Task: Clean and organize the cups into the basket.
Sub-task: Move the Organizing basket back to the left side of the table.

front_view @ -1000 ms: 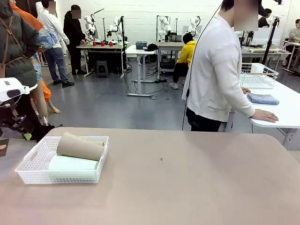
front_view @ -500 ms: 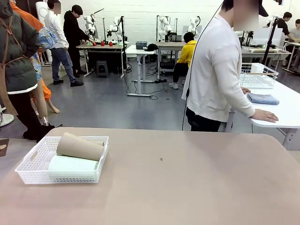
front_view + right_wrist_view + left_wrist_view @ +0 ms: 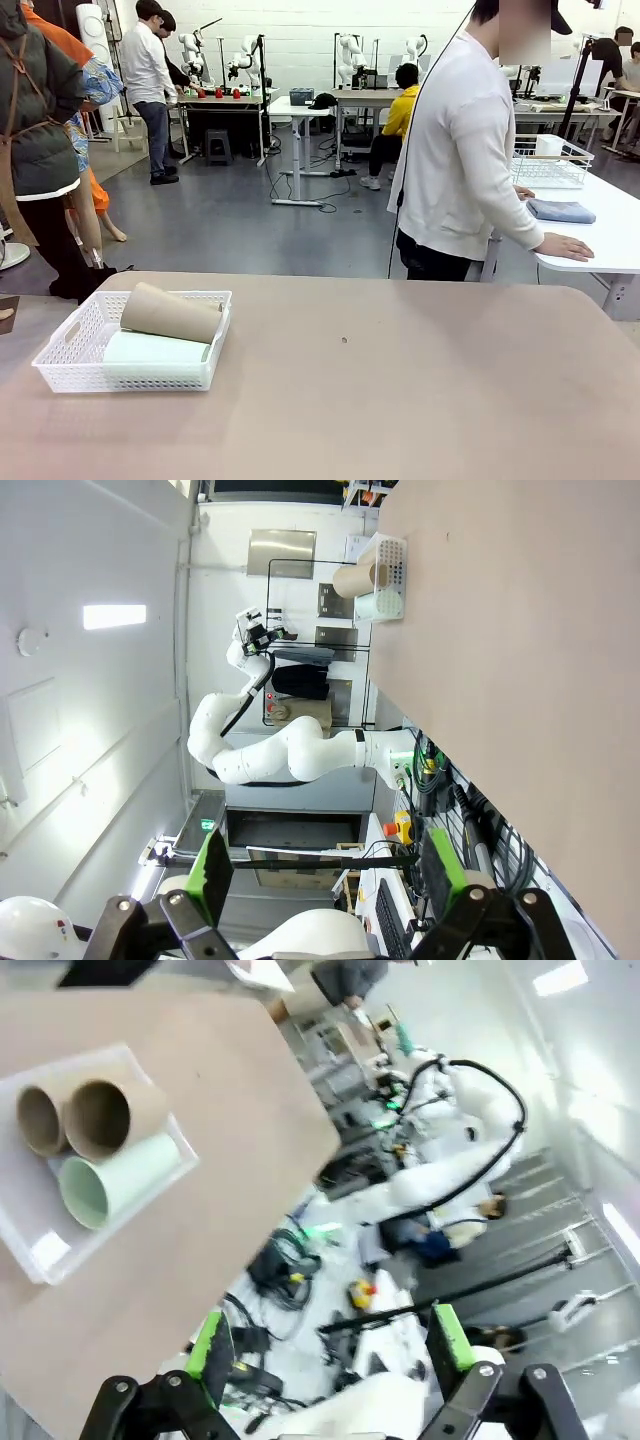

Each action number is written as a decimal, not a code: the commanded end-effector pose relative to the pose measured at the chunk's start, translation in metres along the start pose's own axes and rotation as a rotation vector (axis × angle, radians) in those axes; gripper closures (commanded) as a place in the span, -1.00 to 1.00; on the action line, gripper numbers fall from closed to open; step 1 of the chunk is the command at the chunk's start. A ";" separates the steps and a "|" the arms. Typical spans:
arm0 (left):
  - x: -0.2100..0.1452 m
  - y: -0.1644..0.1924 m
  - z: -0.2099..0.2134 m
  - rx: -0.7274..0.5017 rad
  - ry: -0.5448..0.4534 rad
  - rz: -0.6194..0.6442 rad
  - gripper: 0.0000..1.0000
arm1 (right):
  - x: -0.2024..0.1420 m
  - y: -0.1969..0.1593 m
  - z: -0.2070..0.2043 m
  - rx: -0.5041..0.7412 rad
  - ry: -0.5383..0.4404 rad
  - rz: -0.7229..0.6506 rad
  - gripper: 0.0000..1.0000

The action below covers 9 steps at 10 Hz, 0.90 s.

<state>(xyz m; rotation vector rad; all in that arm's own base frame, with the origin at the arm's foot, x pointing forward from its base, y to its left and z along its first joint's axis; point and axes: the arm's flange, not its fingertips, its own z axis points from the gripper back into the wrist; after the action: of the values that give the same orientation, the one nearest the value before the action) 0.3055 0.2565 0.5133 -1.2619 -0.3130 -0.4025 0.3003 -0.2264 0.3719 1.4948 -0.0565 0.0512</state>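
Now both my grippers hold nothing: the left gripper (image 3: 326,1352) and right gripper (image 3: 326,872) each stand wide apart. Cups lie on their sides in the basket (image 3: 70,355) at the table's (image 3: 400,380) left end, a tan cup (image 3: 170,312) atop the mint cup (image 3: 155,347).

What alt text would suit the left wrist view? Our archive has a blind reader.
A white basket on a tan table holds three cups on their sides, two brown and one mint-green. The open left gripper hangs off the table edge.
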 end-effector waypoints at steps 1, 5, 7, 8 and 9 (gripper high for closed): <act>0.029 0.032 0.029 0.001 0.028 0.078 -1.00 | 0.001 -0.002 -0.002 0.002 -0.014 0.016 -1.00; 0.029 0.054 0.031 0.009 -0.037 0.115 -1.00 | 0.001 -0.002 -0.002 0.002 -0.014 0.016 -1.00; 0.026 0.050 0.030 0.065 -0.065 0.099 -1.00 | 0.001 -0.002 -0.002 0.002 -0.014 0.016 -1.00; 0.026 0.049 0.029 0.080 -0.067 0.097 -1.00 | 0.001 -0.002 -0.002 0.002 -0.014 0.016 -1.00; 0.024 0.050 0.031 0.083 -0.071 0.096 -1.00 | 0.001 -0.002 -0.002 0.002 -0.014 0.016 -1.00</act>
<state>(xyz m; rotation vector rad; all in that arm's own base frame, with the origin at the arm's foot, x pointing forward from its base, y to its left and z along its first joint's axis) 0.3504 0.3009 0.4921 -1.2224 -0.2971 -0.2574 0.3004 -0.2264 0.3719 1.4947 -0.0564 0.0514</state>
